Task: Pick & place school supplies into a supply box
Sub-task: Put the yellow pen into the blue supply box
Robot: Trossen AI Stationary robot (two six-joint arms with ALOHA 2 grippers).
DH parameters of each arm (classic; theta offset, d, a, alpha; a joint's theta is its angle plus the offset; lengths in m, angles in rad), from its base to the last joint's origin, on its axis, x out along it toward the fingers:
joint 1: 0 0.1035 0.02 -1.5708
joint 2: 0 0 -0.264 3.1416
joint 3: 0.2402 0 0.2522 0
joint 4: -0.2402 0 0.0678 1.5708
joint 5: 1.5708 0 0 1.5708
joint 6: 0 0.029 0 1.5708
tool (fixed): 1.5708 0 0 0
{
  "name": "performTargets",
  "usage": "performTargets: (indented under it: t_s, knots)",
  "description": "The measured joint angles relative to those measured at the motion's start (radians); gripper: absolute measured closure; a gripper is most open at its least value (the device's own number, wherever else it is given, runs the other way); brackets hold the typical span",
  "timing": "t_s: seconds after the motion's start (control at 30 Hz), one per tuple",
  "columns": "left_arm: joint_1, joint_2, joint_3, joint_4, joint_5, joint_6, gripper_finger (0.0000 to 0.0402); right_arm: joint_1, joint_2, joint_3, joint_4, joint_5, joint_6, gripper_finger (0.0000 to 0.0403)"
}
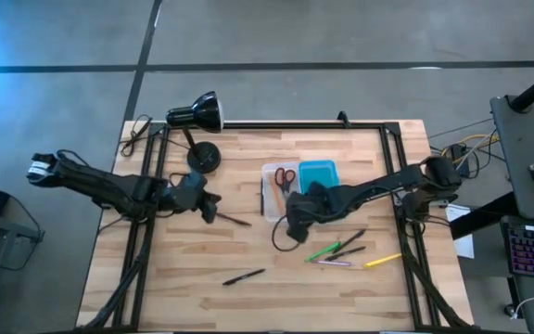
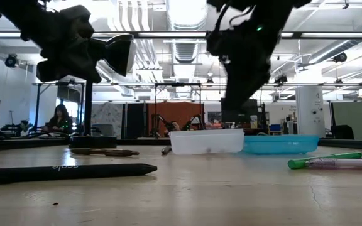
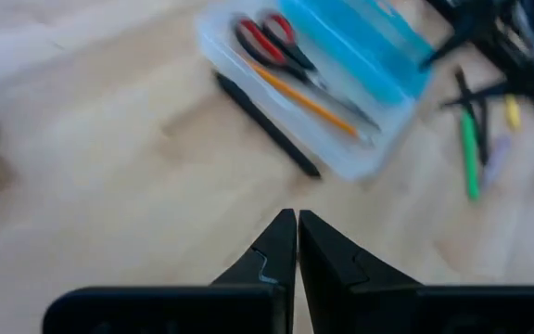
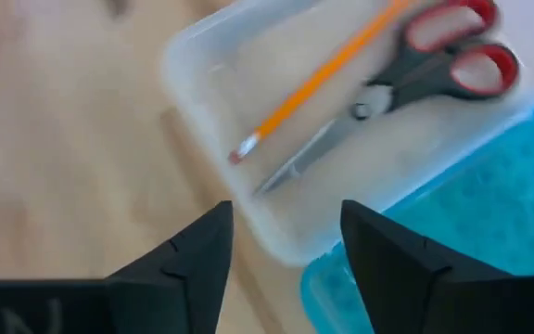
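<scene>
The supply box lies open near the table's middle, its clear half (image 1: 273, 197) beside its teal half (image 1: 319, 173). Red-handled scissors (image 4: 434, 65) and an orange pencil (image 4: 318, 79) lie inside the clear half. My right gripper (image 4: 286, 227) hangs open above the near end of the clear half and touches nothing. My left gripper (image 3: 297, 227) is shut and empty, raised above the table left of the box. A brown pen (image 1: 235, 220) lies just past it. A dark pen (image 3: 267, 125) lies along the box's left wall. Green (image 1: 323, 250), black (image 1: 350, 243), pink (image 1: 334, 263) and yellow (image 1: 383, 261) pens lie right of the near middle.
A black desk lamp (image 1: 197, 113) stands at the far left with its round base (image 1: 203, 157) on the table. One more black pen (image 1: 244, 276) lies toward the near edge. Black frame bars run along the table's far, left and right sides. Bare wood lies at the near left.
</scene>
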Motion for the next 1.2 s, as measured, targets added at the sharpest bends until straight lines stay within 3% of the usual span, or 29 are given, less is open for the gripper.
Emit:
performTargets:
  t_s: [0.13,0.37,0.53,0.7,0.87,1.2]
  knots:
    - [-0.039,0.000,-0.071,0.114,0.074,-0.019,0.0401,0.057,-0.029,0.000,-0.149,-0.065,-0.118,0.0209]
    - [-0.097,0.000,-0.181,0.285,0.080,-0.122,0.0401,0.184,-0.072,-0.093,-0.398,-0.052,-0.133,0.0217]
    - [-0.105,0.000,-0.221,0.339,0.079,-0.161,0.0401,0.277,-0.103,-0.198,-0.398,-0.139,-0.071,0.0224]
    - [-0.105,0.000,-0.224,0.342,0.079,-0.166,0.0401,0.344,-0.103,-0.256,-0.406,-0.140,-0.085,0.0230]
    - [-0.105,0.000,-0.224,0.342,0.079,-0.171,0.0401,0.369,-0.108,-0.273,-0.414,-0.149,0.023,0.0232]
    - [-0.105,0.000,-0.229,0.342,0.079,-0.199,0.0401,0.527,-0.187,-0.336,-0.323,-0.343,0.048,0.0228]
